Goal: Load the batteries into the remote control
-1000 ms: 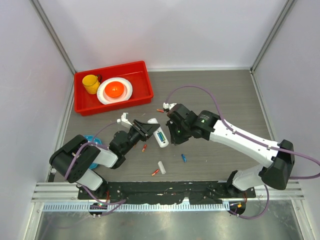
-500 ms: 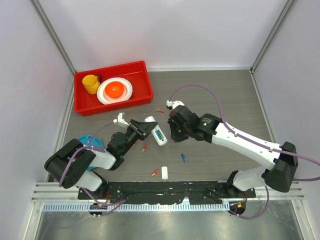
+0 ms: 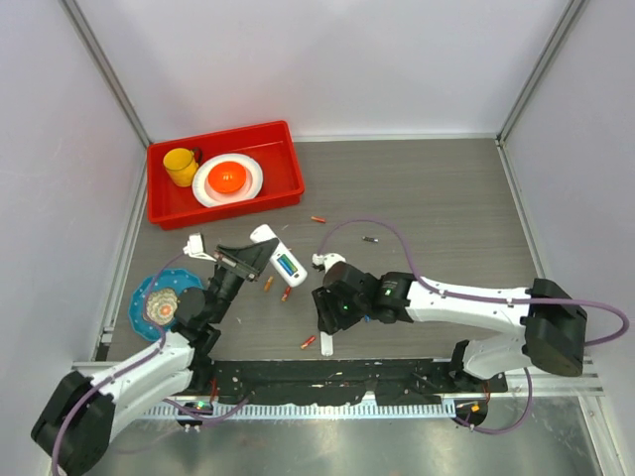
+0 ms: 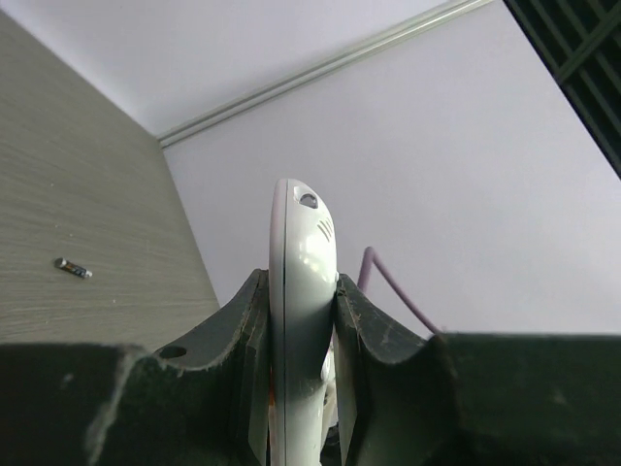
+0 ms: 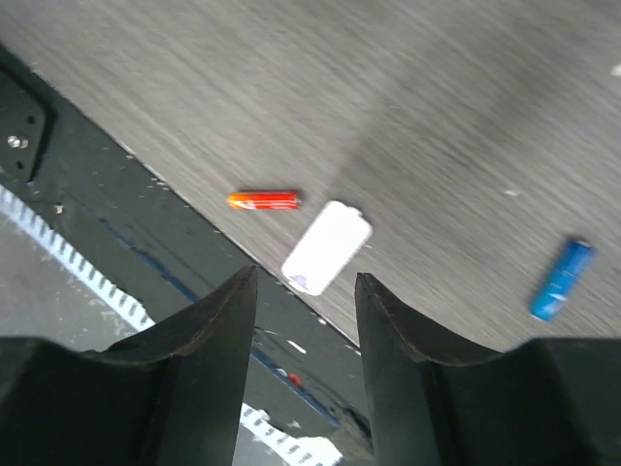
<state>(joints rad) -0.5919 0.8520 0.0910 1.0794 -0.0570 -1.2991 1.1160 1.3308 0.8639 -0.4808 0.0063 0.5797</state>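
Your left claw pinches the remote control, steadying it for loading. Right claw hangs spread, red battery at eleven o'clock.

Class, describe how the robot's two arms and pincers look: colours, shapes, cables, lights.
The left arm and right arm have white shells with black joints. A purple cable loops along each. The left pincer and right pincer are black, each with two wedge-shaped fingers. Small green lights glow near the right wrist.

Red bin back-left, batteries centre — right tabletop open
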